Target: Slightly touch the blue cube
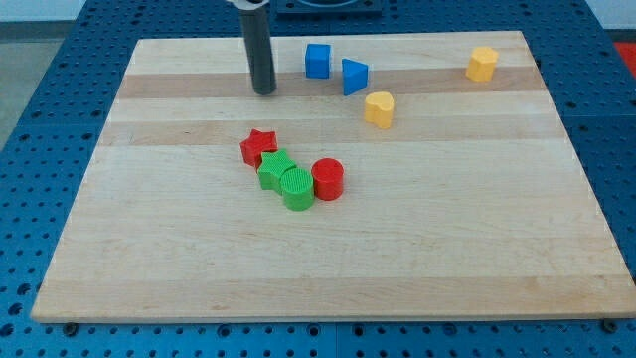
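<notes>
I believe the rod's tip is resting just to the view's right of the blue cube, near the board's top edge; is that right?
Not quite: the camera view shows my tip to the view's left of the blue cube, with a gap of bare board between them. It is indeed near the board's top edge.

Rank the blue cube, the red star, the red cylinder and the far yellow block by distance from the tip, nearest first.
From my tip:
1. Blue cube, just to the view's right of the tip.
2. Red star, below the tip.
3. Red cylinder, lower and to the right.
4. Far yellow block, near the board's top right corner.
</notes>
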Controlling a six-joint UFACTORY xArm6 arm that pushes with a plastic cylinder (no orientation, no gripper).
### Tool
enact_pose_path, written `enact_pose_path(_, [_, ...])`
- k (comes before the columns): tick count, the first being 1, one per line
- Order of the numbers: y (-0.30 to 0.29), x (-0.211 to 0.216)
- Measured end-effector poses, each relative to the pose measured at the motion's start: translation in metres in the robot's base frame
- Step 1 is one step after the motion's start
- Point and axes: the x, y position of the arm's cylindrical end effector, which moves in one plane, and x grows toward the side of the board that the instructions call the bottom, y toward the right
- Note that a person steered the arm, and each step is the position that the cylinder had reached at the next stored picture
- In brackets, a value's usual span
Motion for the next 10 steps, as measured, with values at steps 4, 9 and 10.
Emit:
enact_pose_path(4, [0.023,-0.111])
enact_pose_path(9, [0.154,-0.070])
enact_pose_path(10, [0.174,-0.068])
